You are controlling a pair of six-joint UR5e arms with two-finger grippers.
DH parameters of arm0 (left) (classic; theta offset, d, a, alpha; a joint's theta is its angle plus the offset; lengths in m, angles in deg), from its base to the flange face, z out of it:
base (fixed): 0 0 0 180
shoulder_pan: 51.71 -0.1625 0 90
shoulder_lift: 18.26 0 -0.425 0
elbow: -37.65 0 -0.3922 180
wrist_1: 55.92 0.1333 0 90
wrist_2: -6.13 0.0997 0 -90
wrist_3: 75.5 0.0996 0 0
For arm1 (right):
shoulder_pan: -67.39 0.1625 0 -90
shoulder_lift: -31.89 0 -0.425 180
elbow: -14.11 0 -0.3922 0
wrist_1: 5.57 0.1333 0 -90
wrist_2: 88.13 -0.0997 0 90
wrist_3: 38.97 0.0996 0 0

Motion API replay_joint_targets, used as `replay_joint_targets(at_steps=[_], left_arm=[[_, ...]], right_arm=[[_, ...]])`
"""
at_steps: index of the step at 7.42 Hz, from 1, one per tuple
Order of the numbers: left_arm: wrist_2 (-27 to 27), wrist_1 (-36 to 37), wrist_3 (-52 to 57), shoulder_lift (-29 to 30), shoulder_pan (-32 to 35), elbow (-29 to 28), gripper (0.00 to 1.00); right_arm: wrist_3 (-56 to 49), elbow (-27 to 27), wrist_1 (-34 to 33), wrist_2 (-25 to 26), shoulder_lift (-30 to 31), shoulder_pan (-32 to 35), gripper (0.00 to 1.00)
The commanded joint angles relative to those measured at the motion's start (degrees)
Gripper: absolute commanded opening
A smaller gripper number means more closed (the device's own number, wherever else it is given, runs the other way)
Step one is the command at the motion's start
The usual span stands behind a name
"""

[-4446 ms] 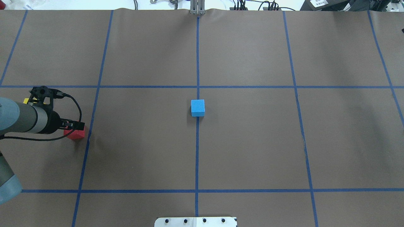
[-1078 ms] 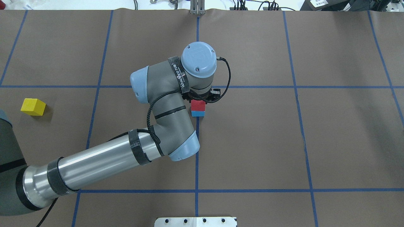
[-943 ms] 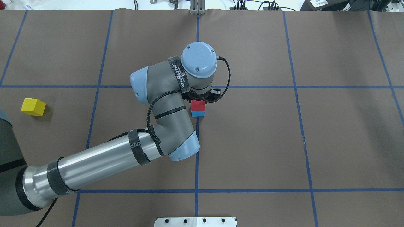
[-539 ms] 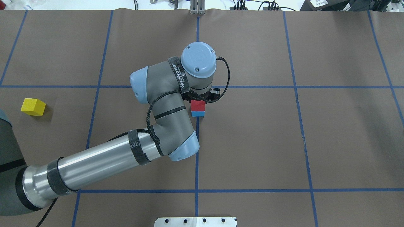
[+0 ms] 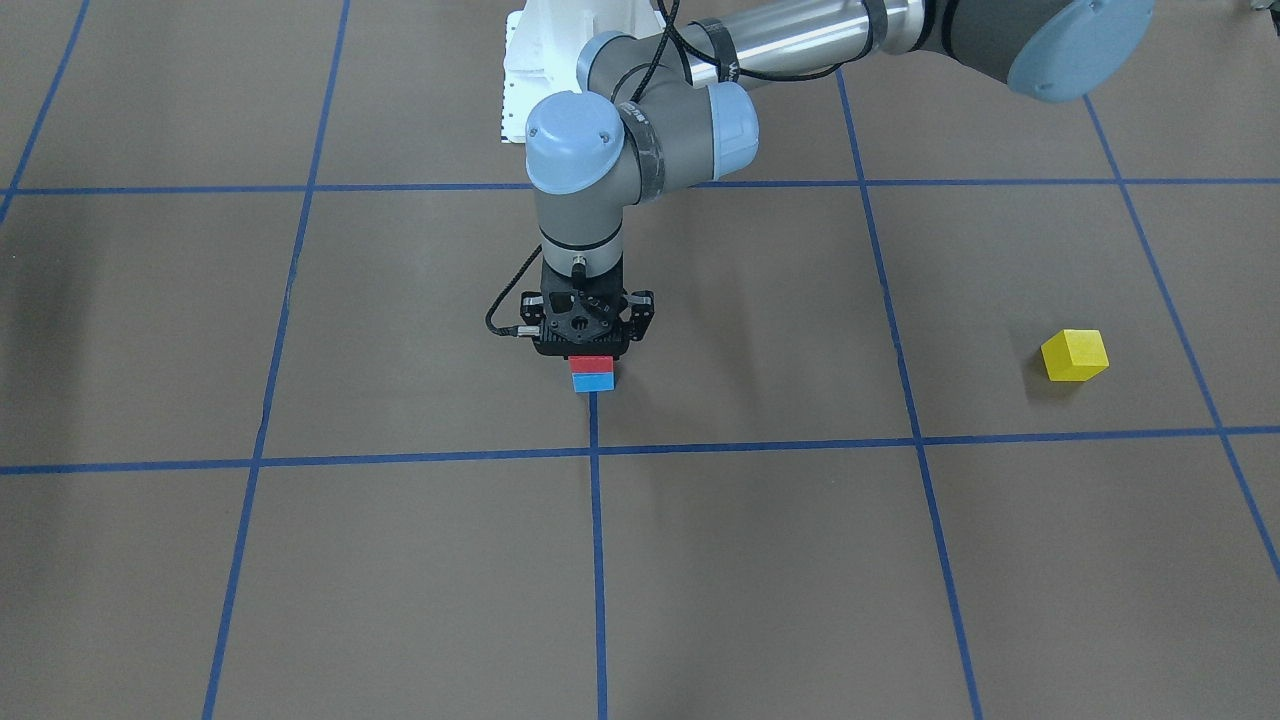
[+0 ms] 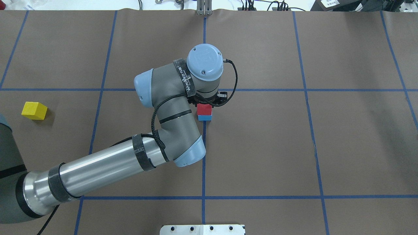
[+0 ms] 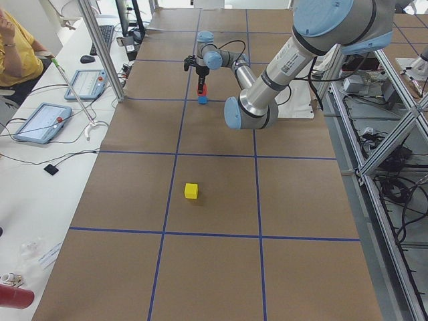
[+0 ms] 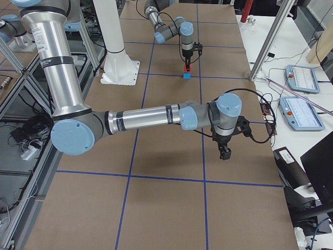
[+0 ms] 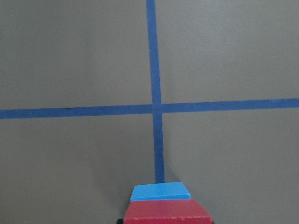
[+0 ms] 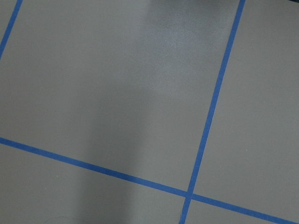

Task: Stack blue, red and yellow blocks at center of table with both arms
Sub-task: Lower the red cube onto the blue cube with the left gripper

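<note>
closed on red block (image 5: 591,365) atop blue block (image 5: 592,382), left jaws hold it; right jaws' state is unclear.

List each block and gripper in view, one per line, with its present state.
blue block: on the table, bottom of the stack
red block: stacked on the blue block
yellow block: alone on the table, unstacked
left gripper: closed on the red block, holding it
right gripper: above the table, away from the stack; open or shut unclear

Left claw (image 5: 590,352) covers the red block (image 5: 591,365); yellow block (image 5: 1074,355) stands unobstructed.
</note>
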Motion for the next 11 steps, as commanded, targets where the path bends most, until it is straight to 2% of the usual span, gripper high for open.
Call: replay_joint_targets(at_steps=[1, 2, 5, 6, 7, 10, 11], left_arm=[[0.0, -0.5, 0.1, -0.3, 0.0, 0.0, 0.34], [0.0, -0.7, -0.1, -0.3, -0.1, 0.0, 0.43], [0.0, -0.7, -0.2, -0.3, -0.1, 0.0, 0.51], [0.0, -0.7, -0.2, -0.3, -0.1, 0.0, 0.65], [0.0, -0.7, -0.2, -0.3, -0.1, 0.1, 0.98], [0.0, -0.6, 0.0, -0.3, 0.0, 0.8, 1.00], [-0.5, 0.3, 0.8, -0.8, 0.8, 3.7, 1.00]], right_arm=[[0.0, 0.0, 0.0, 0.0, 0.0, 0.0, 1.00], [0.0, 0.0, 0.1, 0.0, 0.0, 0.0, 1.00], [0.0, 0.0, 0.1, 0.0, -0.1, 0.0, 1.00], [0.0, 0.0, 0.0, 0.0, -0.1, 0.0, 1.00], [0.0, 0.0, 0.1, 0.0, -0.1, 0.0, 1.00], [0.0, 0.0, 0.0, 0.0, -0.1, 0.0, 1.00], [0.0, 0.0, 0.0, 0.0, -0.1, 0.0, 1.00]])
